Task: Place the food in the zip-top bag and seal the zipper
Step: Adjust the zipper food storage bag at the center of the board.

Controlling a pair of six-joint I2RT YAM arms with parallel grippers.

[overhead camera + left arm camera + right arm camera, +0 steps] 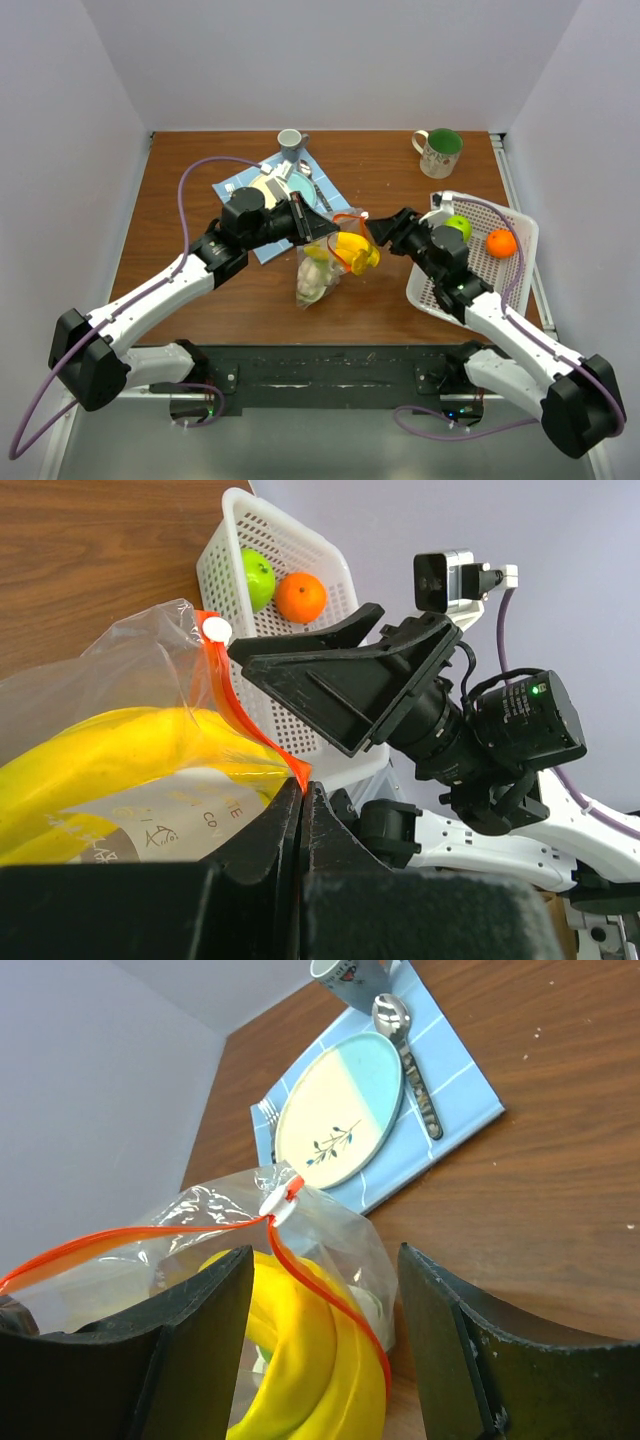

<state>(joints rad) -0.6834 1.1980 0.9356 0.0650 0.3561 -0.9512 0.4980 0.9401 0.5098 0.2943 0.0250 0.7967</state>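
Seen from above, a clear zip-top bag [305,262] is held up over the middle of a brown worktop [190,300], between two robot arms. The left end effector [314,228] is clamped shut on the bag's orange-red zipper [220,680] at the mouth edge, as shown in its own wrist view. A yellow banana [352,250] is lodged partly in the bag's mouth, with one end pointing toward the right. A pale green leafy piece [312,287] is seen lower inside the bag. The right end effector [322,1252] is open, its fingers spread on either side of the banana; contact with the fruit cannot be made out. A green apple [457,225] and an orange [501,242] are lying in a white basket [525,215] at the right of the frame. At the upper left, a plate [272,186], a spoon [400,1040] and a grey cup [290,143] are set on a blue cloth [232,187]. A green mug [437,152] is placed at the upper right.
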